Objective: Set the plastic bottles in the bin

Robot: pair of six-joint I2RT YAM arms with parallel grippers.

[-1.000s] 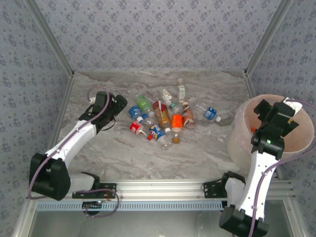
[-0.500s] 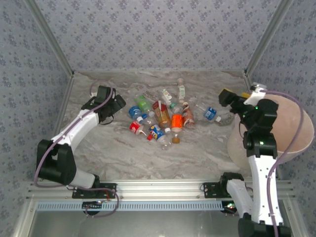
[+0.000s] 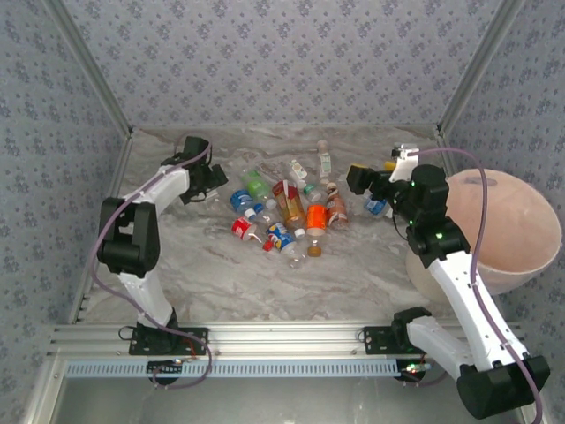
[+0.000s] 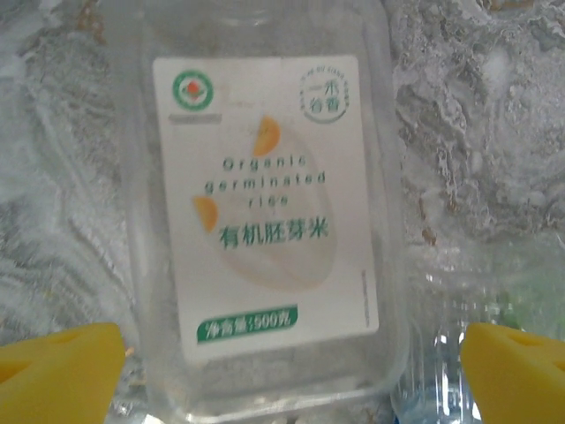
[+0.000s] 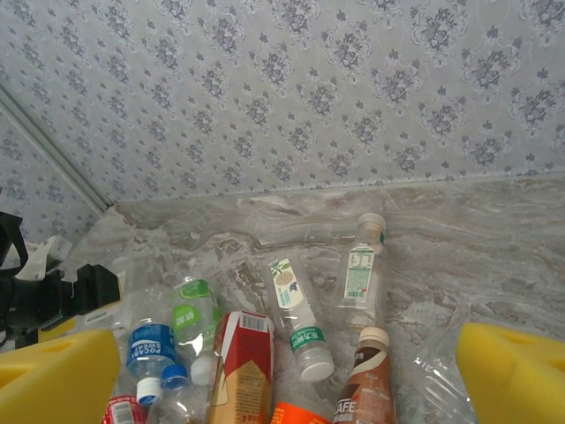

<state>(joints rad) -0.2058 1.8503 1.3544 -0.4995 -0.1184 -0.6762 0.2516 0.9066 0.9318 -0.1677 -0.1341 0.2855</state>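
The right gripper (image 3: 357, 180), jaws apart and empty, has swung from the bin (image 3: 516, 256) to the bottles (image 3: 291, 212). The left gripper (image 4: 282, 367), jaws apart, straddles a clear bottle (image 4: 265, 221).

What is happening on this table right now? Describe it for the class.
The heaped plastic bottles are meant for the bin at the right. The left gripper is open around a clear, white-labelled bottle at the heap's left edge. The right gripper hangs open over the heap's right side, holding nothing.

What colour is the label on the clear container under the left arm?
White, with green and orange marks; the label shows best in the left wrist view.
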